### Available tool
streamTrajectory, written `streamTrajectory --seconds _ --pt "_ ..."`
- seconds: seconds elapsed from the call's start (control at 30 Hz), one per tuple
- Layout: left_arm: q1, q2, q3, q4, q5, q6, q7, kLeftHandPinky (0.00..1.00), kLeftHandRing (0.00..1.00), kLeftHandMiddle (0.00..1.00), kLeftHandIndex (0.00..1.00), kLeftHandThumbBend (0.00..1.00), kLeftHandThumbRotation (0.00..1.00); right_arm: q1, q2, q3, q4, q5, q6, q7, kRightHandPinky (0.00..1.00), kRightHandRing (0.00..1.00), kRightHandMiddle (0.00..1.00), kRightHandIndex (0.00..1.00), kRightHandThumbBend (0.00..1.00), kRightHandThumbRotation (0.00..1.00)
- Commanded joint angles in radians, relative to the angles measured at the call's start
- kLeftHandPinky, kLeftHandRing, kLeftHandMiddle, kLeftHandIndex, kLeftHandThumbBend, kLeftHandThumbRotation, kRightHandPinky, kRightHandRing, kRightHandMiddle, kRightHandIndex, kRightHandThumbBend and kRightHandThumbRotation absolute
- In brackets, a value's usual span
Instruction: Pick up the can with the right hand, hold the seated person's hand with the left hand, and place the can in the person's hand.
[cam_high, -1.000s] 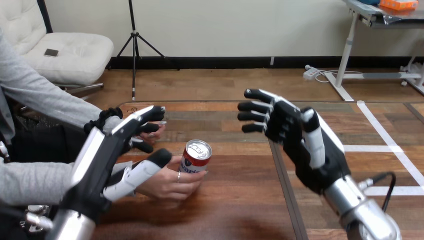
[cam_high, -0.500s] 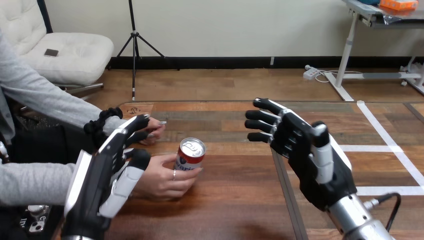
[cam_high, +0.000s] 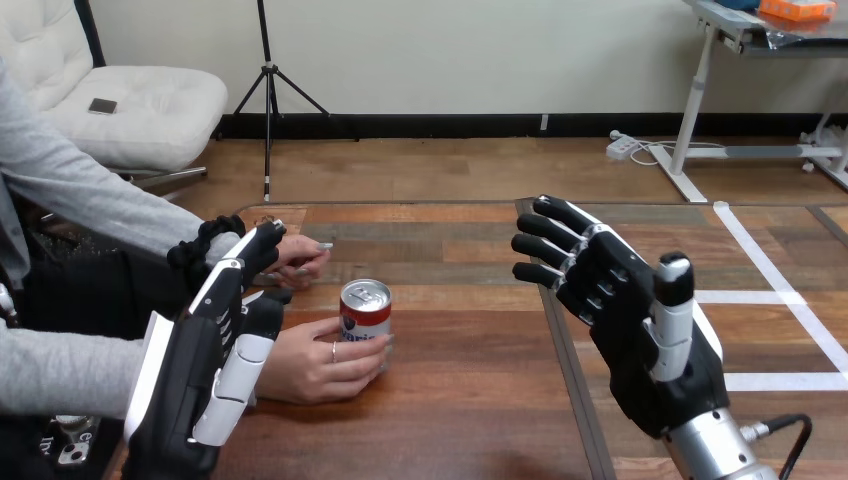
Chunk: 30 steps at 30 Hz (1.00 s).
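Standing upright on the wooden table: drink can, long axis vertical, silver top facing up. Wrapped from the left by the person's hand, fingers curled round the lower body. Bare tabletop right of the can and in front of it; far edge well behind. Left hand just beside the person's wrist, fingers straight, pointing away, gripping nothing; contact unclear. Person's second hand just beyond those fingertips. Right hand raised, well right of the can, fingers spread and straight, empty.
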<state>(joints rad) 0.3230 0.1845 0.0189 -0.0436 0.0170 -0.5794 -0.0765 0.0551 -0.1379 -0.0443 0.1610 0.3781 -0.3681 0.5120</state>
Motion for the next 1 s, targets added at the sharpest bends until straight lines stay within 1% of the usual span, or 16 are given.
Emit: streamTrajectory --seconds 0.0,0.03,0.13,0.23,0.33,0.43,0.53,0.63,0.73,0.83,0.97 --pt "-0.019 0.013 0.001 -0.026 -0.041 -0.006 -0.038 0.81 0.93 0.91 0.90 0.69 1.00 -0.006 0.028 -0.006 -0.055 0.014 -0.002 -0.011 0.83 0.84 0.84 0.84 1.00 1.00" --pt "-0.017 0.014 0.001 -0.029 -0.045 -0.002 -0.045 0.85 0.94 0.92 0.90 0.70 1.00 -0.004 0.030 -0.006 -0.055 0.014 -0.003 -0.011 0.83 0.84 0.84 0.84 1.00 1.00" --pt "-0.014 0.017 0.001 -0.033 -0.057 0.003 -0.064 0.89 0.95 0.93 0.91 0.71 1.00 0.003 0.037 -0.006 -0.051 0.009 -0.008 -0.012 0.85 0.83 0.84 0.83 1.00 1.00" --pt "-0.026 0.015 0.000 -0.003 -0.081 -0.032 -0.091 0.93 0.96 0.94 0.92 0.69 1.00 0.013 0.044 -0.005 -0.055 -0.006 -0.010 -0.025 0.86 0.83 0.83 0.83 1.00 1.00" --pt "-0.028 0.009 0.000 0.000 -0.094 -0.036 -0.107 0.97 0.98 0.95 0.92 0.66 1.00 0.020 0.051 -0.004 -0.055 -0.017 -0.014 -0.037 0.86 0.83 0.83 0.83 1.00 1.00" --pt "-0.031 0.002 -0.002 0.003 -0.110 -0.039 -0.123 0.98 0.98 0.95 0.92 0.65 1.00 0.024 0.058 -0.003 -0.053 -0.020 -0.016 -0.042 0.87 0.83 0.83 0.83 1.00 1.00" --pt "-0.040 -0.005 -0.008 0.021 -0.144 -0.057 -0.150 0.99 0.99 0.96 0.93 0.64 1.00 0.027 0.064 -0.003 -0.048 -0.022 -0.022 -0.042 0.87 0.83 0.83 0.82 1.00 1.00" --pt "-0.051 -0.012 -0.012 0.040 -0.173 -0.072 -0.176 1.00 1.00 0.98 0.95 0.63 1.00 0.029 0.069 -0.003 -0.047 -0.016 -0.017 -0.038 0.88 0.83 0.84 0.82 1.00 1.00" --pt "-0.047 -0.017 -0.016 0.031 -0.191 -0.055 -0.190 1.00 1.00 0.99 0.96 0.65 1.00 0.034 0.072 -0.003 -0.055 -0.008 0.000 -0.038 0.89 0.83 0.84 0.82 1.00 1.00" --pt "-0.038 -0.026 -0.018 0.013 -0.183 -0.040 -0.185 1.00 1.00 0.99 0.97 0.68 1.00 0.035 0.072 -0.001 -0.051 -0.002 -0.006 -0.023 0.90 0.84 0.84 0.83 1.00 1.00" --pt "-0.031 -0.040 -0.027 0.002 -0.196 -0.029 -0.191 1.00 1.00 1.00 0.99 0.71 1.00 0.037 0.077 -0.001 -0.049 -0.006 -0.013 -0.023 0.91 0.84 0.84 0.83 1.00 1.00"
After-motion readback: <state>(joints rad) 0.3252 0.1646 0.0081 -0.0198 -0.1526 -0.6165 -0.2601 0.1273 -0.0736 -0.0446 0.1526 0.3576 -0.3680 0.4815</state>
